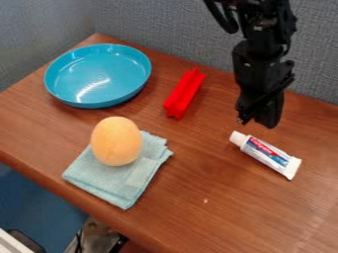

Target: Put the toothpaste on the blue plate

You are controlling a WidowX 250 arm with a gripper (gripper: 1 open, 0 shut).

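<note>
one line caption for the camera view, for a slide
Shut gripper hovers just above the toothpaste on the wooden table; blue plate waits empty at far left.

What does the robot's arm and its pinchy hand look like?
The robot arm is all black, built from chunky, blocky segments with darker joints showing near the top. Its gripper is black too, narrowing to two short fingers. No stickers or markings are visible.

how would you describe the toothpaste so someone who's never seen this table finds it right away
Start at the black robot arm over the right side of the wooden table. Just below its shut tool lies the toothpaste, flat on the wood. It is a small white tube with red and blue print, unlike the solid red bar further left.
</note>
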